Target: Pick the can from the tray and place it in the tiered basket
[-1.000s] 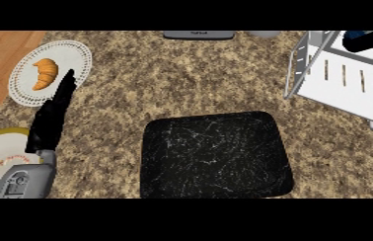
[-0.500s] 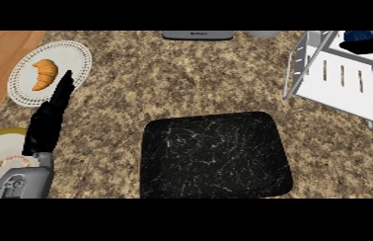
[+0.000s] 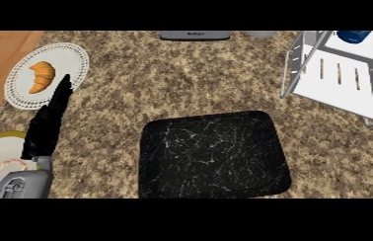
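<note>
While the left hand (image 3: 50,121) rests straight-fingered and empty at the left edge, a blue can (image 3: 354,36) sits in the tiered basket (image 3: 302,62) far right; black tray (image 3: 211,156) between.

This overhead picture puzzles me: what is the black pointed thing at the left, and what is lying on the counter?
The view looks steeply down from the robot's head onto a speckled stone counter. The black pointed thing is the robot's left hand, fingers straight, on a grey forearm; it holds nothing and rests near the left edge. The right hand is not in view. In the middle lies a dark tray with nothing visible on it. At upper left a white plate carries a croissant. At upper right stands a white tiered basket, with something blue showing at its top, possibly the can.
</note>
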Motion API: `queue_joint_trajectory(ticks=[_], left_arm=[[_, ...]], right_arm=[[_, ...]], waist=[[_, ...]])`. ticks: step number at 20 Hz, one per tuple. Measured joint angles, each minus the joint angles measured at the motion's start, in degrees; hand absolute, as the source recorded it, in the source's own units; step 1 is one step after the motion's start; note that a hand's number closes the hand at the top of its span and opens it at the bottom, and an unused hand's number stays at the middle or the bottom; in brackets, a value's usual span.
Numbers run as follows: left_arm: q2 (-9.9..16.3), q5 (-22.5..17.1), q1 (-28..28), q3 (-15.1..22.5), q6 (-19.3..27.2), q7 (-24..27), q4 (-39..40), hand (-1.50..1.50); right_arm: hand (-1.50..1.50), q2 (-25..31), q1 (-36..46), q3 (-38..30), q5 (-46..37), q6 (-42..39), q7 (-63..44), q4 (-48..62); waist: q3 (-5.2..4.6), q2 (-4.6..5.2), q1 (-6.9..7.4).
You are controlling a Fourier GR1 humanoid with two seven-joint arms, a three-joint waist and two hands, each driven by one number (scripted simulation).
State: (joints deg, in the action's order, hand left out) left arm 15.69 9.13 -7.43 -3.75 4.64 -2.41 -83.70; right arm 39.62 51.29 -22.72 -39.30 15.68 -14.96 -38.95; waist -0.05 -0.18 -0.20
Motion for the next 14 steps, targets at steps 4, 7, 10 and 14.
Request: queue_joint_trajectory(ticks=[4,7,10,14], left_arm=[[0.6,-0.2,-0.2,-1.1,-0.3,-0.3,0.7,0.0],[0.6,-0.3,0.6,-1.3,-0.3,-1.3,-0.5,0.0],[1.1,-0.6,0.8,-2.0,-0.7,-1.3,-0.4,0.0],[1.3,-0.8,1.2,-2.7,-1.1,-0.7,-0.4,0.0]], right_arm=[[-1.5,1.7,-4.1,-3.0,4.0,-3.6,-4.9,-6.2],[-1.5,4.0,-9.9,-6.2,8.1,-8.2,-5.9,-11.2],[-1.5,6.0,-16.7,-10.4,13.0,-12.8,-5.4,-16.6],[-1.5,6.3,-26.6,-16.6,19.3,-17.0,-3.6,-24.5]], waist=[[-0.02,-0.26,-0.89],[0.0,-0.44,-1.4],[-0.01,-0.52,-1.99],[0.01,-0.46,-2.06]])
